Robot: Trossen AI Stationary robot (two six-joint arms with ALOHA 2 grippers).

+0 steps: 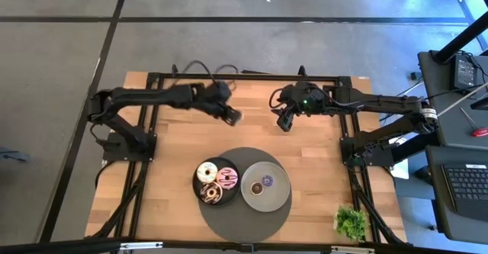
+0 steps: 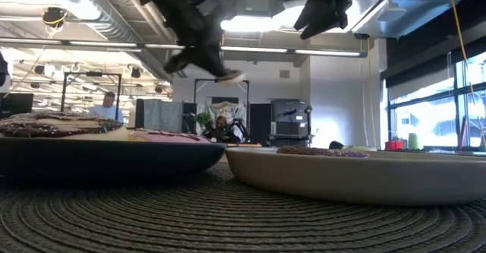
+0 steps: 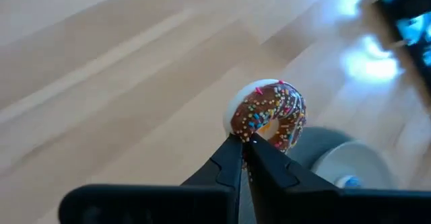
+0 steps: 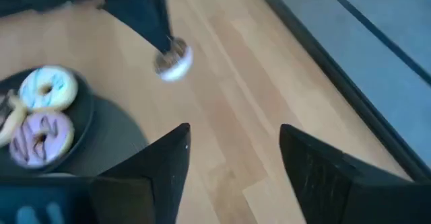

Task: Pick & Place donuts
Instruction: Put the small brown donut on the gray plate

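Chocolate sprinkled donut [image 3: 269, 116] pinched on edge at the left hand [image 3: 244, 143] tips above the table, three donuts [image 1: 215, 181] and a purple mini [image 1: 267, 181] well below it

One camera hangs high above me and looks straight down on the whole light wooden table [image 1: 175, 170], my left arm on the left, my right arm on the right. Another sits at table-top height, right against the round dark woven mat [image 2: 243, 219], facing level across it into the room behind. My left wrist camera looks along my left gripper [image 3: 246, 143], close to the chocolate-brown sprinkled donut [image 3: 268, 113] it pinches. My right wrist camera looks past my spread right gripper [image 4: 232, 140] and shares that donut and the black round plate [image 4: 84, 126] with the overhead view.
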